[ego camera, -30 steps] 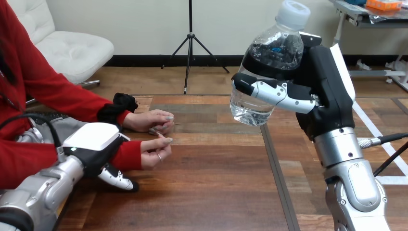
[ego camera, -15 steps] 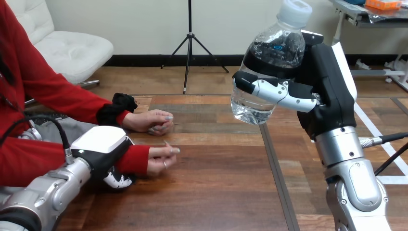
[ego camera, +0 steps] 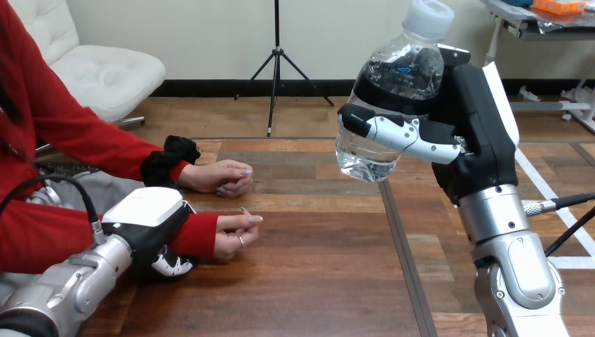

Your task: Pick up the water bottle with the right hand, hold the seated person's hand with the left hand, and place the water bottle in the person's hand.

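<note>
- The right hand (ego camera: 476,130) grasps the water bottle (ego camera: 393,98), fingers wrapped round its lower half. It holds the bottle high above the table (ego camera: 316,281), tilted, cap uppermost and well apart from the person. If the smooth, soft plastic slips or buckles on the way over, the bottle probably drops onto the wood and rolls.
- The left hand (ego camera: 144,217) lies over the red sleeve (ego camera: 196,235) at the wrist of the person's nearer hand (ego camera: 235,233), with one finger curled under that wrist. Its other fingers are hidden behind its white shell. A grasp this partial may let the wrist slide out, so the target could shift during the handover.
- The person's nearer hand rests on its side with the fingers loosely folded, not turned palm up. A bottle set against it as it lies would likely find no cup to sit in and tip off.
- The person's farther hand (ego camera: 219,175) rests on the table just beyond. A low, straight path could knock it.
- Squeezing the wrist too hard, or pressing the bottle down with force, could hurt the person.
</note>
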Controlling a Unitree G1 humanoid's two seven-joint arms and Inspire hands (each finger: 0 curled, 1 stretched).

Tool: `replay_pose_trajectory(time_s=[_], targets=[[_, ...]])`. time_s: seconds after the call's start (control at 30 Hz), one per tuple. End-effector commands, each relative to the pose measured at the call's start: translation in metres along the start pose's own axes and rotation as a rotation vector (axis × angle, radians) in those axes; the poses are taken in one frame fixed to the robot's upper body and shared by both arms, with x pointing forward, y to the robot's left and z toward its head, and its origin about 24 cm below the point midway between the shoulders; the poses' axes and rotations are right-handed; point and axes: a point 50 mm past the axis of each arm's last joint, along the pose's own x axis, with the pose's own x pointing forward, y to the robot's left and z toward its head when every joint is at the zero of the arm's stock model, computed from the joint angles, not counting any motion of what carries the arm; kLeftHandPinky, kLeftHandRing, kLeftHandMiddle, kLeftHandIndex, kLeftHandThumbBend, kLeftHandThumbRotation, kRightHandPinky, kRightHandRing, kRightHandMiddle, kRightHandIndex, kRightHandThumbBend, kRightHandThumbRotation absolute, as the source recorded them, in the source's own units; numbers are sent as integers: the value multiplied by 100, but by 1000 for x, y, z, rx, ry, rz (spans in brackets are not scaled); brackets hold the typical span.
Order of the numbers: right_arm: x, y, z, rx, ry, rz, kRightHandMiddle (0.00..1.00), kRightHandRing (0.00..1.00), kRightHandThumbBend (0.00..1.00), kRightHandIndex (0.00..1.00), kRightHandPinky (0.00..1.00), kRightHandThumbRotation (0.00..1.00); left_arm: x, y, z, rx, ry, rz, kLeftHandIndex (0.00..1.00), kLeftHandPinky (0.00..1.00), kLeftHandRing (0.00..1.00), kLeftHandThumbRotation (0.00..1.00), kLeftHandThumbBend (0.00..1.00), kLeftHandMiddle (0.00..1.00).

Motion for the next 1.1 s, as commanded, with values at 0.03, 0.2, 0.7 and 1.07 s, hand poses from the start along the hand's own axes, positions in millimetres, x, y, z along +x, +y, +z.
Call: replay_pose_trajectory(time_s=[0.03,0.2,0.7,1.07], targets=[[17,7,15,6,-87,10,15,9,57,17,5,0,-3,-21,11,-52,-49,-50,38,35,40,1,74,43],[17,9,11,-1,-75,13,16,10,60,18,5,0,-3,-20,12,-62,-59,-40,37,33,38,2,73,42],[20,18,-2,36,-47,34,18,12,67,22,7,0,-5,-16,16,-165,-102,22,35,26,32,0,73,37],[22,31,-11,44,-37,64,20,14,69,23,9,0,-7,-10,19,-163,-140,64,34,24,30,0,73,36]])
